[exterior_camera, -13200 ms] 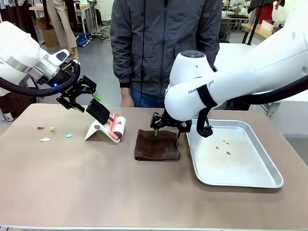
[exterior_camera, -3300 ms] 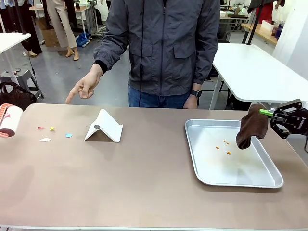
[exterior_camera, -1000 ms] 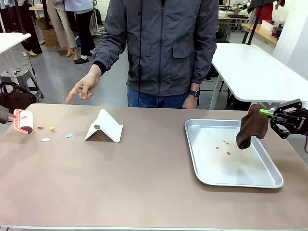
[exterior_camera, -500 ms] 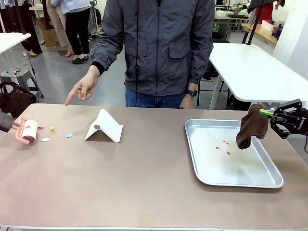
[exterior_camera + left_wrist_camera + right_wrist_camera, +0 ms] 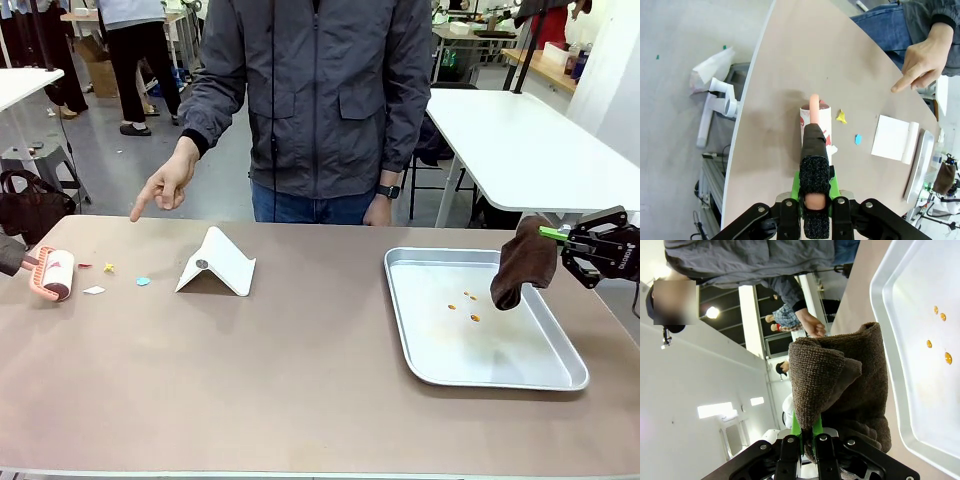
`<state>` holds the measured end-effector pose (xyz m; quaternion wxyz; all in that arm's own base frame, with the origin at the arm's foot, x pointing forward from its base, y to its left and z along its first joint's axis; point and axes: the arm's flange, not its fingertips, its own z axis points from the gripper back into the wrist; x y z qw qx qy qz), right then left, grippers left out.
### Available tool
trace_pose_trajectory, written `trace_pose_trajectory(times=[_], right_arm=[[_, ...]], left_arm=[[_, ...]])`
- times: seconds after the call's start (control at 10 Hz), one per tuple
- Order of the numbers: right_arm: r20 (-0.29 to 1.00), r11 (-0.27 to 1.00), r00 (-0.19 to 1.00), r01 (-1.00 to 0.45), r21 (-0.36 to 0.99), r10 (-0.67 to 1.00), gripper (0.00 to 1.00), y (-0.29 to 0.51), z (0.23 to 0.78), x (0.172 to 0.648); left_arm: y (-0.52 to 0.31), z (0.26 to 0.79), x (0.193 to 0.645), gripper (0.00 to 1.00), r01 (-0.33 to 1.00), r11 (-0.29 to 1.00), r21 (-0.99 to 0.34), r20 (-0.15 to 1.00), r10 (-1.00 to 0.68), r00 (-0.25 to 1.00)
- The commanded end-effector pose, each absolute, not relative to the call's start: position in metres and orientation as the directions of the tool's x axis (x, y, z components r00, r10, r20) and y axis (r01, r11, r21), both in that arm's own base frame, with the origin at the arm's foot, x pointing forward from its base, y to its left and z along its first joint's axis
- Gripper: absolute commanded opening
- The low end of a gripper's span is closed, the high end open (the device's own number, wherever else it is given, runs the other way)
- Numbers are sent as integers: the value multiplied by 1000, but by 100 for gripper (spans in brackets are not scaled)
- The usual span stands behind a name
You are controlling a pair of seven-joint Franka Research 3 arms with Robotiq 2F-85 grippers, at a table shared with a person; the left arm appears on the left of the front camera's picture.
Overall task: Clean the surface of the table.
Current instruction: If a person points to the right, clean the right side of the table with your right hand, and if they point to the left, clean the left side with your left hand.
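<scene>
The brownish-tan table (image 5: 300,370) carries a few small paper scraps (image 5: 108,267) near its left end. My left gripper (image 5: 815,191) is shut on the black handle of a pink-and-white lint roller (image 5: 54,273). The roller (image 5: 816,120) sits low at the table top, just left of the scraps (image 5: 841,116). At the right, my right gripper (image 5: 560,236) is shut on a brown cloth (image 5: 522,262) that hangs above the tray's right rim. In the right wrist view the cloth (image 5: 840,385) droops from between the gripper's (image 5: 809,434) fingers.
A silver tray (image 5: 560,375) with small orange crumbs (image 5: 468,300) lies at the right. A folded white stand (image 5: 217,262) sits left of centre. The person at the far side points a hand (image 5: 160,190) down toward the scraps.
The lint roller has come over from the white stand to beside the scraps. The person has shifted a little to the left. The right gripper and cloth have moved up from the table centre and over to the tray's right side.
</scene>
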<state>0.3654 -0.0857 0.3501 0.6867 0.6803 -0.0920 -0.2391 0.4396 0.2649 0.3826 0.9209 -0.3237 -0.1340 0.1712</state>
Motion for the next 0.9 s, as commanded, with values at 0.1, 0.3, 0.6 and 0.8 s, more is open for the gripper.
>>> trace_pose_trajectory(times=[0.1,0.3,0.6,0.8], right_arm=[[-200,-65,869,191,979,-453,0,-87,353,366],[-200,-65,869,191,979,-453,0,-87,353,366],[-200,-65,869,191,979,-453,0,-87,353,366],[-200,-65,869,191,979,-453,0,-87,353,366]], left_arm=[[255,373,451,22,-266,740,-617,93,405,910],[252,368,459,22,-281,730,-623,63,404,912],[240,362,471,22,-272,737,-619,42,377,925],[228,361,482,22,-250,740,-624,51,357,933]])
